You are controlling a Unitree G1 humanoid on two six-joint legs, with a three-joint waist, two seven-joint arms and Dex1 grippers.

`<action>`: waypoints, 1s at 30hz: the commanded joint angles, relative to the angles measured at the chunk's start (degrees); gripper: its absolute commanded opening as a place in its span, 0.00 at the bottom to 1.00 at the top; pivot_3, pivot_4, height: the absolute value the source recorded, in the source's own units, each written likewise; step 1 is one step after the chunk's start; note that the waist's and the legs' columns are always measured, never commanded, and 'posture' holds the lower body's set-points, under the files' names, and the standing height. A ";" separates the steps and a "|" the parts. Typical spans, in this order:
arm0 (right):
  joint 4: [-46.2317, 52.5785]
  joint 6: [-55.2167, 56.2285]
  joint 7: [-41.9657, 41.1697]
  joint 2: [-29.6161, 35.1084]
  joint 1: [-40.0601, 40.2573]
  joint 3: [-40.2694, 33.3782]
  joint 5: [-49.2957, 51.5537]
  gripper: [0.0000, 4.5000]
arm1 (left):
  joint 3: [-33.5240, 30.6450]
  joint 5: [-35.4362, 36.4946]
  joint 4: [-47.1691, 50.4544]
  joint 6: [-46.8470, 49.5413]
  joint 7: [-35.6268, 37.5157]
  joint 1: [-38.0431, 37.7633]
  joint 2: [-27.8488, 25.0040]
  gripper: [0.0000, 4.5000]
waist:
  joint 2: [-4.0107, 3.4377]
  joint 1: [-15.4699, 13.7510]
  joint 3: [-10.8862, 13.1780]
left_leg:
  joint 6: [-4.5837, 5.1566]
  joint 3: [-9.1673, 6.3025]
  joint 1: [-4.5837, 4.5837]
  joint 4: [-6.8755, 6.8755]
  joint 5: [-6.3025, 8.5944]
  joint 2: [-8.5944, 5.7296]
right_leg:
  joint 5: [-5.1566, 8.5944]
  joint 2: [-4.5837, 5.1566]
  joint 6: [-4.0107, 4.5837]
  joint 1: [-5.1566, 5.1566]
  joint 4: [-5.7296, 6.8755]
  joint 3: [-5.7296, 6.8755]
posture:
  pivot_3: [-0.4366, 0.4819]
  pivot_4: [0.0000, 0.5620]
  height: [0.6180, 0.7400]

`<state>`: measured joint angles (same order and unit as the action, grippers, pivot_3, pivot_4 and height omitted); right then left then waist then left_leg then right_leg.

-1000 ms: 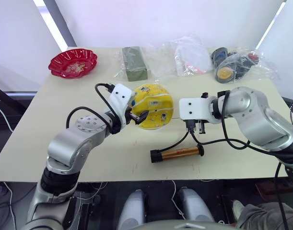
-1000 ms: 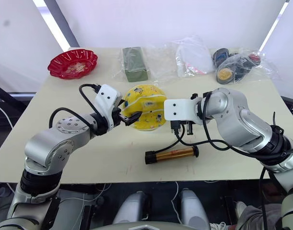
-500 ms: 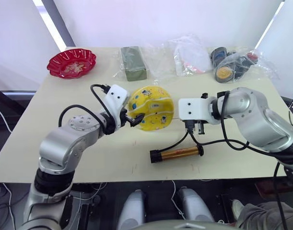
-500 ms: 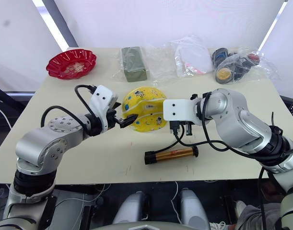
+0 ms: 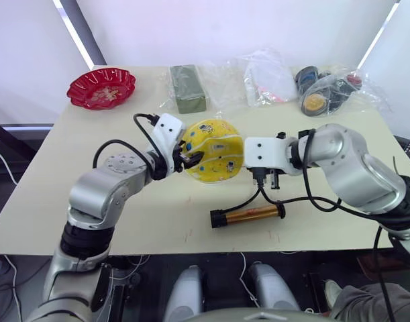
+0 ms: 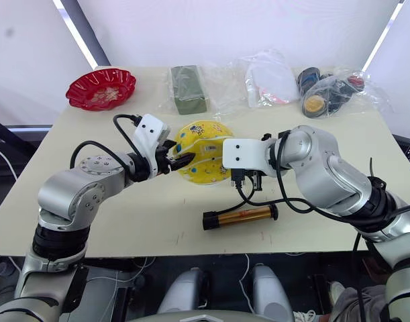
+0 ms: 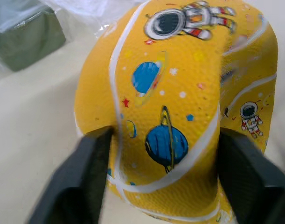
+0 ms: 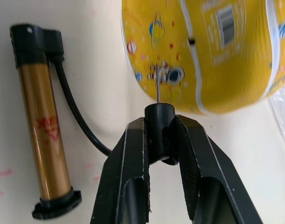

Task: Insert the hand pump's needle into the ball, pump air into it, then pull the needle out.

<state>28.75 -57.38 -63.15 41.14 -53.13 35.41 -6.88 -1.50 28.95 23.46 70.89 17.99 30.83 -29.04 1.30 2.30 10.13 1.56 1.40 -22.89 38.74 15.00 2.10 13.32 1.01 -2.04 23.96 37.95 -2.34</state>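
The yellow ball (image 5: pixel 217 150) with astronaut prints is partly flat and rests on the table's middle. My left gripper (image 5: pixel 188 159) is closing on it, and its black fingers (image 7: pixel 84 179) are on both sides of the ball (image 7: pixel 179 107). My right gripper (image 8: pixel 158 125) is shut on the black fitting of the needle (image 8: pixel 157 86). The thin tip points at the ball's underside (image 8: pixel 203 56), and I cannot tell whether it touches. The hand pump (image 5: pixel 248 215) lies flat near the front edge, and its hose curves up to my right gripper (image 5: pixel 266 176).
A red scalloped bowl (image 5: pixel 100 87) sits at the back left. A green block in plastic (image 5: pixel 188 88), clear bags (image 5: pixel 268 75) and a bag of tape rolls (image 5: pixel 325 92) line the table's back edge. The tan table (image 5: pixel 77 201) has bare room at front left.
My right gripper has moved left with the needle, closer to the ball. My left arm swung left and came back, and the ball has turned slightly.
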 commanded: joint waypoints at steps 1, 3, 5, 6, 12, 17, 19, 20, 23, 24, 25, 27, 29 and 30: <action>1.73 -1.76 1.01 -1.20 -1.58 0.69 0.21 0.07 | -4.20 2.47 1.95 4.62 -1.75 2.03 3.31 0.30 | 0.01 0.00 -0.01 | 0.00 -0.02 -0.02 0.00 0.00 0.00 | 0.00 0.00 0.00 0.00 0.00 0.01 | 0.48 0.27 1.00; 1.59 -2.73 1.82 -2.01 -1.94 1.56 0.00 0.07 | -5.95 2.91 3.14 7.78 -3.31 2.54 5.69 0.15 | 0.02 0.09 -0.01 | 0.00 -0.02 -0.02 0.00 0.00 0.00 | 0.00 0.00 0.00 0.00 0.00 0.00 | 0.48 0.27 1.00; 1.06 -3.23 2.68 -2.44 -2.19 2.60 -0.48 0.07 | -6.34 3.05 4.83 9.87 -4.17 2.66 6.94 0.04 | 0.02 0.19 -0.01 | 0.00 -0.03 -0.02 0.00 0.00 0.00 | 0.00 -0.02 0.00 0.01 0.01 0.00 | 0.48 0.27 1.00; 0.78 -3.29 3.01 -2.42 -2.31 2.96 -0.60 0.07 | -6.42 2.99 5.33 10.54 -4.46 2.74 7.37 0.02 | 0.02 0.20 -0.01 | 0.00 -0.03 -0.02 0.00 0.00 0.01 | 0.00 -0.02 0.00 0.01 0.01 0.00 | 0.48 0.27 1.00; -1.74 -2.52 4.21 -2.04 -4.10 4.75 -1.60 0.07 | -6.15 2.31 7.50 12.45 -6.11 2.65 8.73 0.00 | 0.02 0.31 -0.01 | -0.01 -0.01 -0.01 0.00 0.00 0.01 | -0.01 0.00 0.00 0.03 0.02 -0.03 | 0.48 0.27 1.00; -3.92 -1.23 4.20 -1.64 -5.67 6.00 -3.07 0.07 | -5.94 1.64 8.00 13.51 -7.47 3.02 10.46 0.00 | 0.02 0.30 -0.01 | -0.01 -0.02 0.01 0.00 0.00 0.01 | -0.02 0.01 0.02 0.03 0.04 -0.03 | 0.48 0.27 1.00; -4.47 -1.07 4.11 -1.59 -6.17 6.55 -3.55 0.07 | -6.18 1.20 8.16 14.08 -8.34 3.16 11.28 0.00 | 0.02 0.25 -0.01 | -0.01 -0.02 0.02 0.00 0.00 0.00 | -0.02 0.01 0.02 0.03 0.04 -0.03 | 0.48 0.27 1.00; -4.68 -1.02 4.03 -1.49 -6.34 6.78 -3.75 0.07 | -6.19 1.01 8.17 14.24 -8.74 3.27 11.65 0.00 | 0.02 0.25 -0.01 | -0.01 -0.02 0.02 0.00 0.00 0.00 | -0.02 0.02 0.02 0.03 0.04 -0.03 | 0.48 0.27 1.00; -5.17 -1.05 3.79 -1.37 -6.74 7.25 -4.39 0.07 | -6.03 0.49 8.32 14.73 -9.69 3.59 12.91 0.00 | 0.02 0.25 0.00 | -0.01 -0.01 0.02 0.00 0.00 0.00 | -0.03 0.03 0.02 0.02 0.03 -0.04 | 0.48 0.27 1.00; -5.26 -1.08 3.73 -1.44 -6.81 7.31 -4.51 0.07 | -5.96 0.32 8.43 14.90 -9.86 3.63 13.25 0.00 | 0.02 0.26 -0.01 | -0.01 0.00 0.02 0.00 0.00 -0.01 | -0.03 0.03 0.02 0.02 0.03 -0.05 | 0.48 0.27 1.00; -5.38 -1.19 3.62 -1.62 -6.99 7.37 -4.62 0.07 | -5.95 0.20 8.54 15.08 -10.02 3.61 13.60 0.00 | 0.02 0.26 -0.01 | -0.01 0.00 0.02 0.00 0.00 0.00 | -0.03 0.04 0.01 0.02 0.03 -0.05 | 0.48 0.27 1.00; -5.68 -1.51 3.50 -1.95 -7.27 7.45 -4.92 0.07 | -5.99 0.05 8.72 15.34 -10.27 3.60 14.04 0.00 | 0.02 0.24 -0.01 | -0.02 0.00 0.02 0.00 0.00 0.00 | -0.03 0.05 0.02 0.03 0.03 -0.05 | 0.48 0.27 1.00; -6.09 -1.59 3.44 -1.94 -7.46 7.77 -5.38 0.07 | -6.03 -0.06 8.86 15.50 -10.35 3.60 14.23 0.00 | 0.02 0.25 0.00 | -0.02 -0.01 0.01 0.00 0.00 0.00 | -0.03 0.05 0.02 0.03 0.03 -0.04 | 0.48 0.27 1.00; -6.30 -1.58 3.45 -1.92 -7.52 7.92 -5.52 0.07 | -6.05 -0.11 8.89 15.53 -10.33 3.59 14.22 0.00 | 0.02 0.25 -0.01 | -0.02 -0.01 0.02 -0.01 0.00 0.00 | -0.03 0.05 0.02 0.03 0.03 -0.04 | 0.48 0.27 1.00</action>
<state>22.21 -59.21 -59.65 39.14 -59.36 43.60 -11.40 -6.88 28.74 29.74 86.45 7.30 33.32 -15.16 1.32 2.55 10.12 1.54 1.38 -22.87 38.74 15.00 2.10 13.29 1.06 -2.01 23.99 37.99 -2.37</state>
